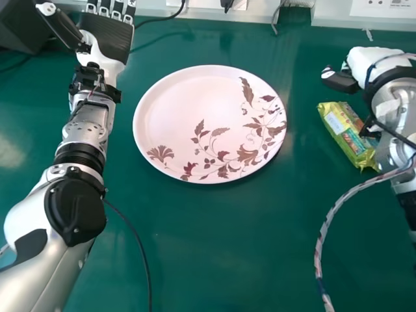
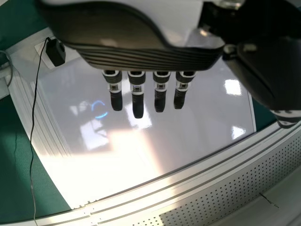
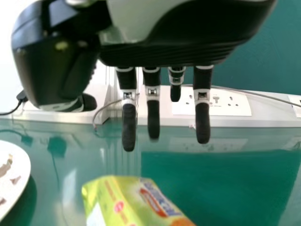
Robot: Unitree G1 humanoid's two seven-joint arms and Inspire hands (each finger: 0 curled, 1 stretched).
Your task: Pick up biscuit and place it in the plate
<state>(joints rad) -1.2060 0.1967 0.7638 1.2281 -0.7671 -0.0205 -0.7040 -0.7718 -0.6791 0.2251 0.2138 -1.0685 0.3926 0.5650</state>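
The biscuit packet (image 1: pixel 349 133), yellow-green, lies on the table right of the plate, partly under my right arm. In the right wrist view the packet (image 3: pixel 134 202) is a short way off from the hand, untouched. The round pink plate (image 1: pixel 195 123) with a brown leaf pattern rests mid-table; its rim (image 3: pixel 21 172) also shows in the right wrist view. My right hand (image 1: pixel 370 65) is over the table just beyond the packet; in its wrist view the hand (image 3: pixel 188 47) has straight fingers, holding nothing. My left hand (image 1: pixel 107 32), fingers straight and empty, is beyond the plate's left side; its wrist view shows the hand (image 2: pixel 141 52) too.
A dark box (image 1: pixel 23 26) stands at the far left. White trunking with sockets (image 1: pixel 390 8) runs along the table's back edge. Thin cables lie near the left arm, and a braided cable (image 1: pixel 325 227) hangs from the right arm.
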